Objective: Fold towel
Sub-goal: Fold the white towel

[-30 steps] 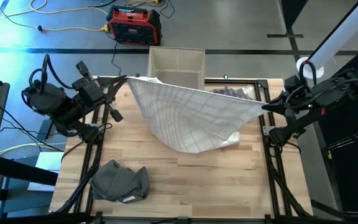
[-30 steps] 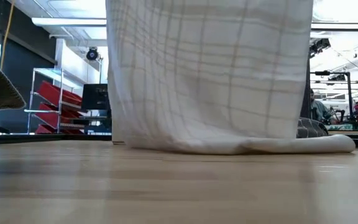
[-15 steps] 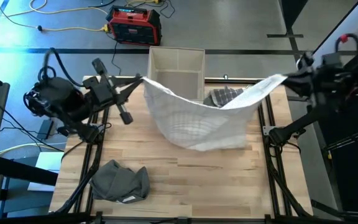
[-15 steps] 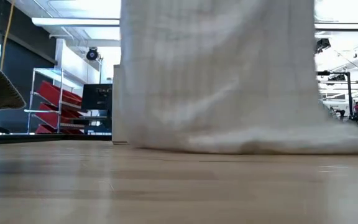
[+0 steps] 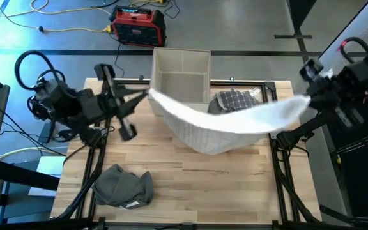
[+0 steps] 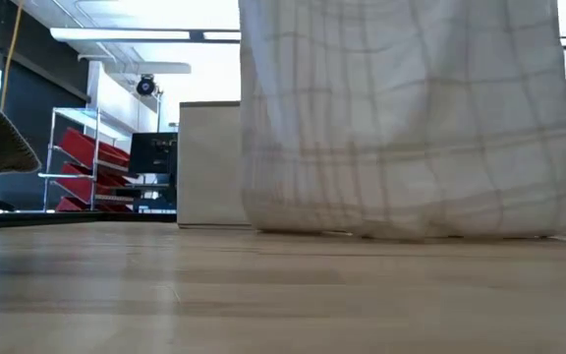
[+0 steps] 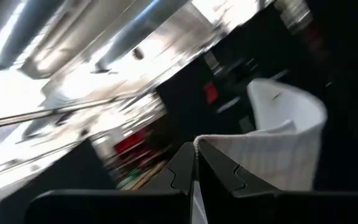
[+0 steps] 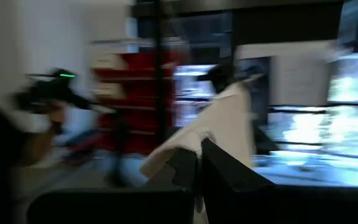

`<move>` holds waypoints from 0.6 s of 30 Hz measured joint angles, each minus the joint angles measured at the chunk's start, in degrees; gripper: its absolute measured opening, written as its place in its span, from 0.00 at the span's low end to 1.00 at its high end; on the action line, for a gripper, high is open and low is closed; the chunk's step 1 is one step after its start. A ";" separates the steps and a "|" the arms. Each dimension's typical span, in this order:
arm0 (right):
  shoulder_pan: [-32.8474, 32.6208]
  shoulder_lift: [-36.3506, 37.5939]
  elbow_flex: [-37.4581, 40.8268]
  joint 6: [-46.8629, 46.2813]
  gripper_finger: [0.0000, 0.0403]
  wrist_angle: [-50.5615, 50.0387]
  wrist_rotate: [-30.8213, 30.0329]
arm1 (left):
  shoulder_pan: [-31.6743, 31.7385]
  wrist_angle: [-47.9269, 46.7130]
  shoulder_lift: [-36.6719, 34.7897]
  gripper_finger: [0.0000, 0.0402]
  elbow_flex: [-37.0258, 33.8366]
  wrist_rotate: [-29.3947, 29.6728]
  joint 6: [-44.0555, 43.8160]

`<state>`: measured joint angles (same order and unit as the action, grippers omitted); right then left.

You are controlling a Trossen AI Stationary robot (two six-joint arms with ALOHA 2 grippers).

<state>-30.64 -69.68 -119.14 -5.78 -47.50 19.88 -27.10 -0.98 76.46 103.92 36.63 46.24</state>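
A white towel with a thin grid pattern (image 5: 229,121) hangs stretched between my two grippers, above the far half of the table. My left gripper (image 5: 147,94) is shut on its left top corner. My right gripper (image 5: 308,99) is shut on its right top corner, beyond the table's right edge. In the low view the towel (image 6: 411,118) hangs as a wide sheet. Its bottom edge (image 6: 411,232) reaches tabletop level; whether it touches the wood, I cannot tell. My left gripper pinches the towel's left top corner (image 7: 199,143) between its two shut fingers, coming level from the table's left. The cloth runs off to the right and sags. My right gripper pinches the right top corner (image 8: 194,140) between its shut fingers, coming from the table's right. The towel hangs below, sagging in the middle.
A crumpled grey cloth (image 5: 123,185) lies near the table's near left corner. A beige open box (image 5: 181,67) stands at the far edge, with a dark checked cloth (image 5: 235,99) beside it. The near middle and right of the wooden table (image 5: 235,191) are bare.
Both grippers have moved toward the table's right, carrying the towel with them, and the right one has passed over the table's right edge. The towel's lower part, which lay bunched on the table, has been drawn up and now hangs.
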 joint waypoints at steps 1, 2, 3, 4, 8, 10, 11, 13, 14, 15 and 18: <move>-0.79 -0.66 0.00 -0.33 0.00 0.06 2.31 | -0.98 -0.47 -0.02 0.01 0.00 -1.64 -1.50; -1.99 -1.22 0.01 -0.37 0.00 0.12 2.99 | -1.90 -0.83 -0.04 0.01 0.00 -3.49 -2.82; -3.31 -1.71 0.01 -0.41 0.00 0.20 3.14 | -2.67 -0.88 -0.04 0.01 0.00 -5.71 -3.79; -4.69 -2.19 0.01 -0.44 0.00 0.28 3.18 | -3.44 -0.92 -0.03 0.01 0.00 -7.93 -4.75; -9.67 -4.14 0.01 -0.41 0.00 2.66 2.06 | -6.50 -1.09 -0.02 0.01 0.00 -16.83 -8.57; -12.01 -4.48 0.01 0.44 0.00 4.76 -1.02 | -8.04 -1.18 -0.02 0.01 0.00 -21.28 -10.48; -13.21 -4.49 0.01 1.20 0.00 5.40 -3.15 | -8.80 -1.22 -0.02 0.01 0.00 -23.34 -11.38; -15.54 -4.17 -0.02 3.46 0.00 6.82 -8.95 | -9.86 -1.28 0.02 0.01 0.00 -25.24 -12.94; -16.77 -3.93 -0.02 5.34 0.00 7.63 -11.99 | -10.25 -1.31 0.04 0.01 0.00 -25.81 -13.65; -18.06 -3.62 -0.02 7.56 0.00 8.70 -15.54 | -10.50 -1.25 0.12 0.01 0.00 -26.04 -14.22; -21.72 -1.95 -0.02 13.48 0.00 13.67 -32.01 | -10.98 0.98 0.62 0.01 0.00 -26.36 -14.61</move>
<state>-52.36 -71.63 -119.15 7.70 -33.83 -12.14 -38.09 0.01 77.09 103.92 10.27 31.63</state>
